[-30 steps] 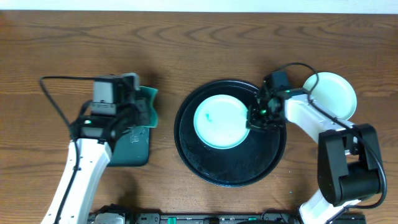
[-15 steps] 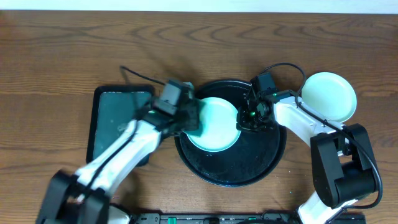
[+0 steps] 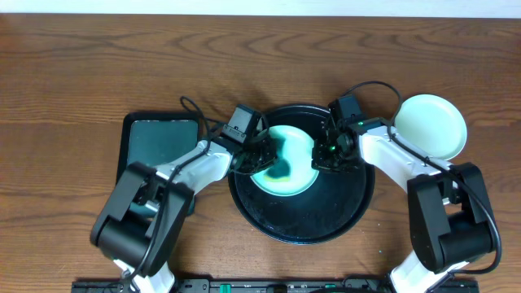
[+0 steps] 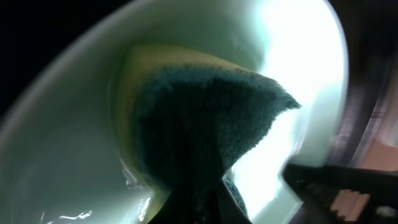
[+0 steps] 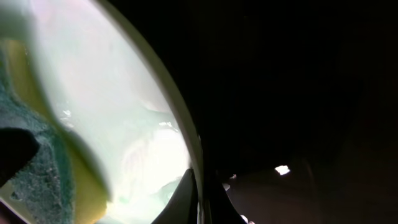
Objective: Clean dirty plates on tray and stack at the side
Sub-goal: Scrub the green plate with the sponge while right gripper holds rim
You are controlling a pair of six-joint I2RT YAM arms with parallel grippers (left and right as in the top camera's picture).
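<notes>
**Item 1. sponge** point(image 4: 199, 124): teal scrub face over a yellow body, nipped at its lower end by the closed fingers of the left gripper point(image 3: 259, 156). It lies flat in the well of the mint plate. Handling: press lightly and sweep in small circles over the centre, where the smear would sit. It is soft and will fold if driven hard.

**Item 2. mint plate** point(image 3: 299, 150): lies on the black tray, left of the tray's centre. Its right rim is pinched between the fingers of the right gripper point(image 3: 326, 155), which serves as the brace. Handling: the pinch should hold firm while wiping. Strokes aimed toward that rim are safer than strokes away from it, which would likely drag the plate.

**Item 3. black tray** point(image 3: 326, 216): round with a raised rim. No other plate is seen on it. Lift the plate clear of the rim when moving it out.

**Item 4. side plate** point(image 3: 431, 126): pale, on the table right of the tray. Whether it is one plate or a stack cannot be told. Probable stacking spot.

**Item 5. green tray** point(image 3: 159, 142): rectangular, on the far left.
</notes>
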